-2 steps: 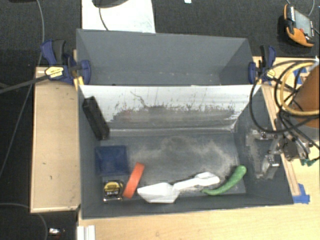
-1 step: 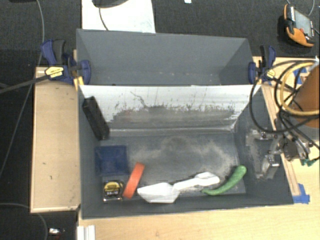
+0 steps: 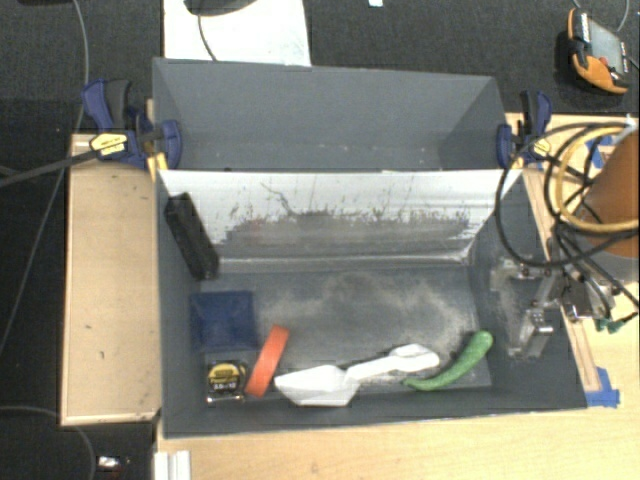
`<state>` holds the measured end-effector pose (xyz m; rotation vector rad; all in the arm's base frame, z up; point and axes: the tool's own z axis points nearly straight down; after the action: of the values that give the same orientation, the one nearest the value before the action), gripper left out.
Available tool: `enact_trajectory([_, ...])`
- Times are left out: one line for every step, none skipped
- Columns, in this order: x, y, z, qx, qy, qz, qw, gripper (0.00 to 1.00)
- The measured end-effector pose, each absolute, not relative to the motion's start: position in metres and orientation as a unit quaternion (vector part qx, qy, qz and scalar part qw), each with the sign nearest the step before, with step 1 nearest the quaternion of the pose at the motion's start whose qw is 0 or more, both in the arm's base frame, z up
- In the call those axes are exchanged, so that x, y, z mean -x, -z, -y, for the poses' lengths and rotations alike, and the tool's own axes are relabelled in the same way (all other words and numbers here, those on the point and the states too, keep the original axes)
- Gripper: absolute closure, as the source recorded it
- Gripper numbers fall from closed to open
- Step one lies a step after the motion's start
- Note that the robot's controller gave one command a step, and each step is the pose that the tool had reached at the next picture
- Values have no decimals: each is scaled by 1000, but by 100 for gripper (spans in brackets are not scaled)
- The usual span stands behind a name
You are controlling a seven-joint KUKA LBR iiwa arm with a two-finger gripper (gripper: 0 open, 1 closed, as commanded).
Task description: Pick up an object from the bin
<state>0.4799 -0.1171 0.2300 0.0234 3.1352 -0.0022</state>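
Holding a few loose things, the grey metal bin (image 3: pixel 350 298) is lying open below the camera. At its right wall the tool (image 3: pixel 527 330) is hanging low; whether it is spread or pressed together I cannot tell. A white scoop (image 3: pixel 345 376) is lying along the front. A black bar (image 3: pixel 190 236) is leaning at the back left, with a blue block (image 3: pixel 222 318) sitting nearer the front. Nearest the tool, a green curved thing (image 3: pixel 455 361), perhaps a toy pod, is touching the scoop's handle. An orange strip (image 3: pixel 268 361) is resting beside a small yellow tape measure (image 3: pixel 225 378).
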Motion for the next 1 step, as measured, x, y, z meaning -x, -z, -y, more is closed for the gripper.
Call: enact_trajectory([-488,-259,105,-21,0,-1000,3,0])
